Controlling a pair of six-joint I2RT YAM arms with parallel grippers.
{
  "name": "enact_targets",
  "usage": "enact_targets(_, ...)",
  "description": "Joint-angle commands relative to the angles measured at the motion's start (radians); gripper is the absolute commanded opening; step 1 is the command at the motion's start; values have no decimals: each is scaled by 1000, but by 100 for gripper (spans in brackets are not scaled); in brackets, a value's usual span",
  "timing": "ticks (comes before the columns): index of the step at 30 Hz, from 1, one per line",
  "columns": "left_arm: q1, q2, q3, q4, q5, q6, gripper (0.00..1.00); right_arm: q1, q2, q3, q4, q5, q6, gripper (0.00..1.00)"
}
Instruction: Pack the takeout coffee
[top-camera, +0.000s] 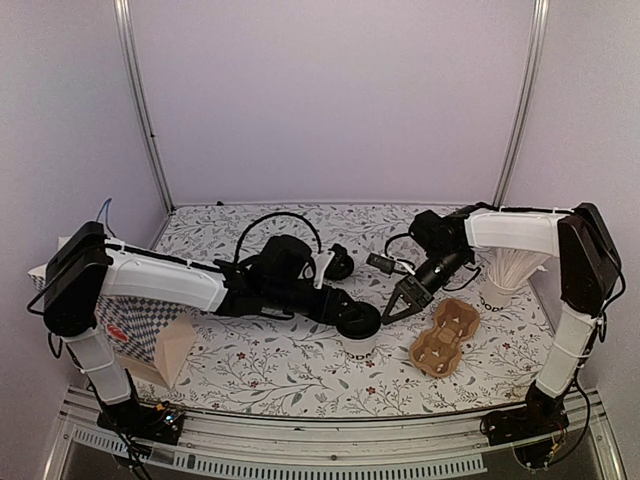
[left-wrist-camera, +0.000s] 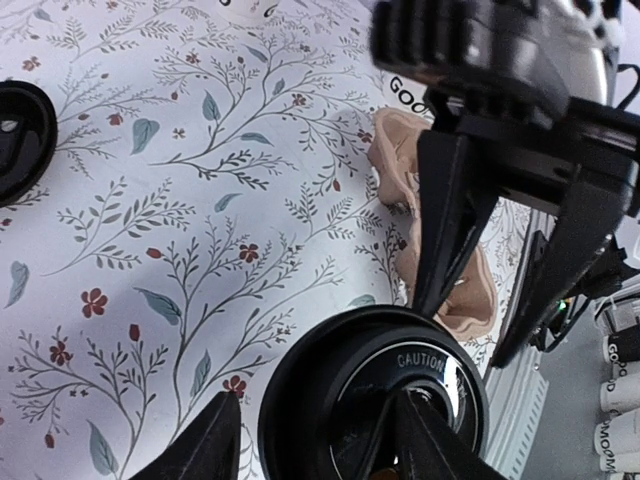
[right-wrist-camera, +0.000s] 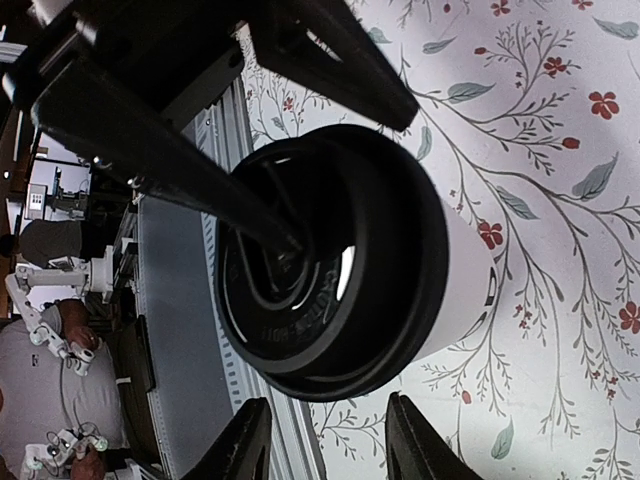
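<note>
Floral-patterned counter fills the scene, and the takeout coffee stands upright near its middle, black lid on top. The cardboard carrier lies at about 4 o'clock from it, nearby but not touching.

The left gripper has its fingers spread. One tip sits in the lid's sunken centre and the other hangs outside the rim. It looks like a loose straddle, not a clamp, though the wrist view is too cramped to be sure. The right gripper waits at 2 o'clock from the cup, fingers parted and empty, with the cup just beyond their tips.

The main risk is tipping. A finger bearing on one side of the lid could rock the light cup over, or pop the lid askew if it drags sideways. The two grippers are also crowded close, so if the right one closes in now it may strike the left fingers or shove the cup toward 8 o'clock.
</note>
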Motion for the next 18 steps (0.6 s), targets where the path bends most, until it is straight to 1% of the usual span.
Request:
enact_targets(1, 3, -47, 17, -96, -66, 67, 57, 10, -43, -19, -27, -12, -63, 42)
enact_targets(6, -2, -93, 29, -77, -43, 71, 60, 10, -60, -3, -54, -39, -94, 44)
enact_targets(10, -5, -123, 30, -68, -15, 77, 61, 10, -73, 2, -64, -28, -109, 45)
enact_targets(15, -6, -167, 11, -97, -42, 103, 61, 10, -112, 27, -75, 53, -139, 48)
enact_targets(17, -3, -176, 5, -133, -81, 128, 62, 11, -141, 35, -58, 104, -148, 50)
enact_targets(18, -3, -178, 8, -185, -100, 143, 62, 12, -155, 36, -44, 126, -149, 52)
